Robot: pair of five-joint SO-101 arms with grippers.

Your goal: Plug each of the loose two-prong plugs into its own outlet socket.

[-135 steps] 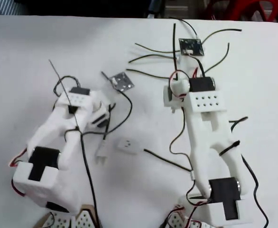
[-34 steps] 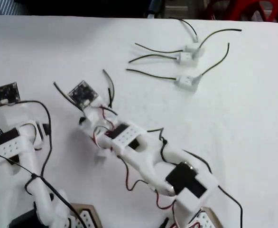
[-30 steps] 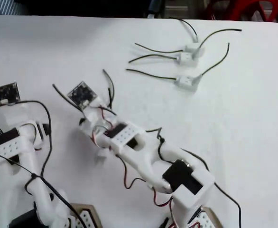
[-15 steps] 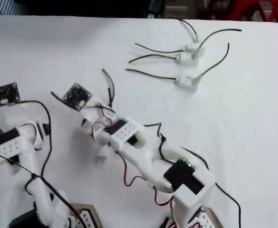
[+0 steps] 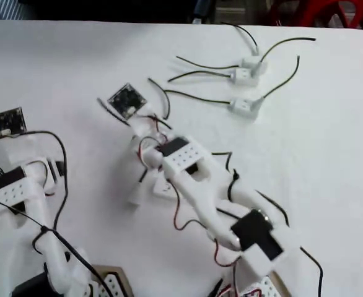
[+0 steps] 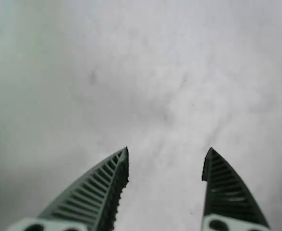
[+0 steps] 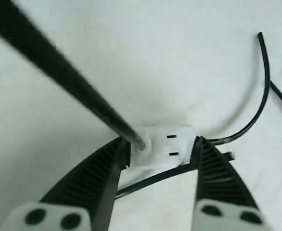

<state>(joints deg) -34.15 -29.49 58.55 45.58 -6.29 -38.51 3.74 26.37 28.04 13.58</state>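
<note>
White plastic outlet socket (image 7: pixel 166 145) is pinched in the right gripper (image 7: pixel 160 143). The fingers touch it on both sides, with the jaws only as wide as the block. We see its two slots facing the wrist camera. A thick black lead (image 7: pixel 59 72) runs across that view into the socket's edge, just by one fingertip.

The left gripper (image 6: pixel 167 151) is spread wide with nothing in it, over bare table (image 5: pixel 330 154).

In the high view a loose plug (image 5: pixel 135 195) lies on the table just beside the right arm (image 5: pixel 200 179), well apart from the left arm. The prongs are too small for us to make out. Three joined pairs (image 5: pixel 242 105) sit at the far right and look done to us.

Risks, as we judge them:
- The stiff lead could twist the socket in the pinch and turn the slots off line.
- The lead could snag on the arm's own wiring.
- The left arm must come in close beside the right arm to fetch the plug, so the two could bump.

We can read no brand, label or lettering anywhere.
</note>
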